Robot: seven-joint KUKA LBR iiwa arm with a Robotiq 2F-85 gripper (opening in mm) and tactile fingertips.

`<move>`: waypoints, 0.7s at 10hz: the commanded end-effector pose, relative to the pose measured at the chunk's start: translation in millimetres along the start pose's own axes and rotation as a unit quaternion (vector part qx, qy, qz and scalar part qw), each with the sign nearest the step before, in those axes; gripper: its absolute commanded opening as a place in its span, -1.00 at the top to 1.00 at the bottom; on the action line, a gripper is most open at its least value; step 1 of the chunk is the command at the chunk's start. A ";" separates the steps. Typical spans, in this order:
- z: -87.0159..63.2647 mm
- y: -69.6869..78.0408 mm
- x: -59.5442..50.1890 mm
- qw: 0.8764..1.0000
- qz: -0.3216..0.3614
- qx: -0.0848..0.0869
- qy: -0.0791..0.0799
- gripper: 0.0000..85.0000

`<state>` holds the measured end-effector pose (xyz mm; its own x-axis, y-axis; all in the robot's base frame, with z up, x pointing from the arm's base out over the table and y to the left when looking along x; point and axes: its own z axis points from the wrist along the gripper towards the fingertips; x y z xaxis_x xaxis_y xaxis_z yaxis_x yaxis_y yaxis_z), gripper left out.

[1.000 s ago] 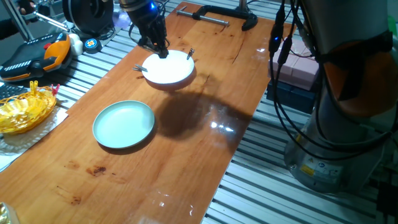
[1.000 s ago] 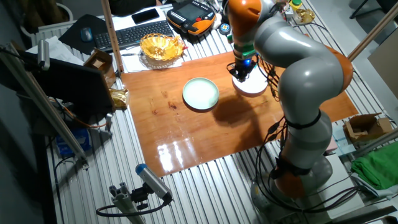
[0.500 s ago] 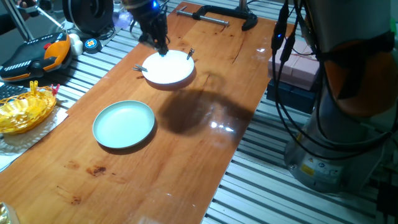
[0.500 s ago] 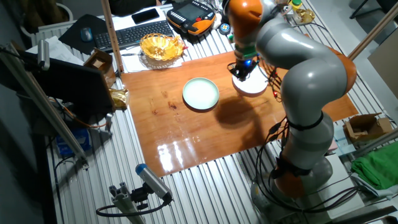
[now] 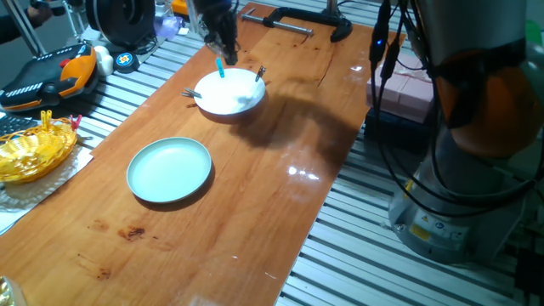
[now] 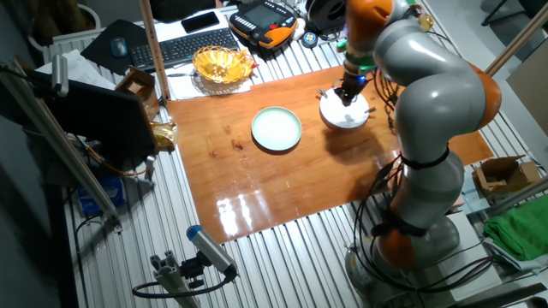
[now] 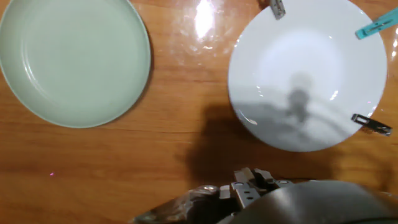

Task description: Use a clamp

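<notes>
— Two little metal clips, I count. Which one is the clamp (image 5: pixel 261 75)?

— I take it as the one on the right rim of the white plate (image 5: pixel 234 100), seen from the fixed view where the arm's base is on the right. It is tiny and dark grey, with thin handles that stand up and lean a little from the plate's edge. It is far smaller than the plate.

— And from the hand view?

— There the clamp (image 7: pixel 371 124) sits across the lower right rim of the white plate (image 7: pixel 298 62). It looks like a short, flat, dark sliver with a paler glint along it, and part of it pokes out past the edge.

— What about the second clip (image 5: pixel 189 93)?

— It is on the opposite rim, with its handles pointing outward over the wood. Between the two, on the far rim, is a short teal stick (image 5: pixel 220 68).

— Where is the gripper (image 5: pixel 225 53)?

— It hangs high above the table, across the white plate from the teal stick and apart from the clamp. I cannot tell whether its fingers are spread or pressed together, but they do not touch the stick.

— Anything else on the tabletop (image 5: pixel 255 221)?

— A pale green plate (image 5: pixel 169 170) lies nearer the front, well apart from the white one. A large black bar clamp (image 5: pixel 297 21) lies at the far end.
</notes>
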<state>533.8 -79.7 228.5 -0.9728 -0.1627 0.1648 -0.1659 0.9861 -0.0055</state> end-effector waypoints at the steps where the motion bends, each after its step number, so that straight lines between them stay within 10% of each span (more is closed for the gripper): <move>1: 1.1 -58.4 9.1 1.000 0.001 0.003 -0.001 0.98; 7: 5.9 -133.3 2.1 1.000 0.004 -0.004 -0.008 0.98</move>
<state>552.8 -151.7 223.8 -0.9775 -0.1508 0.1476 -0.1530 0.9882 -0.0039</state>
